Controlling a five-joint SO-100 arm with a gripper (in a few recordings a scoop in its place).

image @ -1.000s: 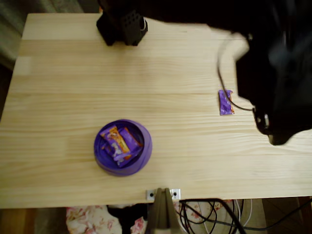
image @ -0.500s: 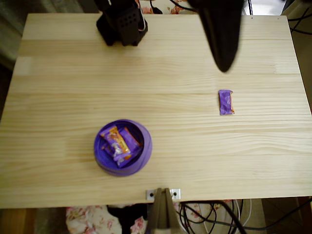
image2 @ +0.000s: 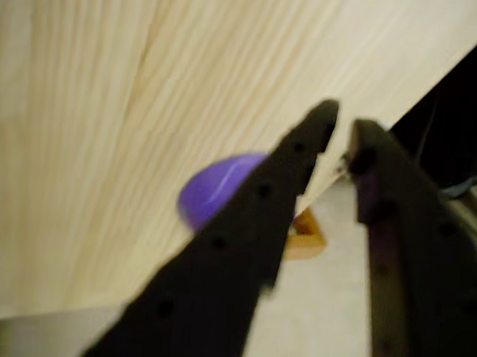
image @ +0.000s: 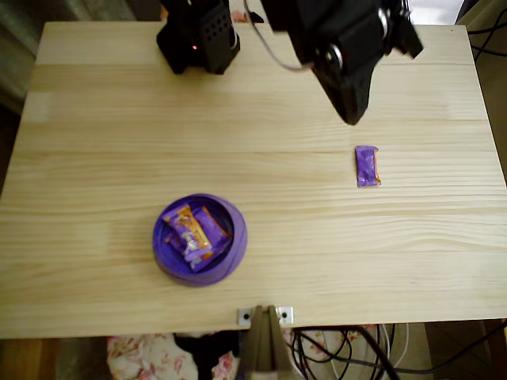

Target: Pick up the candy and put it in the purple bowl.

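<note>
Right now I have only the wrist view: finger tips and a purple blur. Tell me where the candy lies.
Observer: In the overhead view the candy lies flat on the table near the picture's right edge, just below the gripper tip and apart from it.
Operator: Give me the bowl's place.
Observer: The purple bowl sits left of the candy and lower in the picture, near the table's bottom edge.
Operator: Say what is in it.
Observer: A few wrapped candies, orange and purple.
</note>
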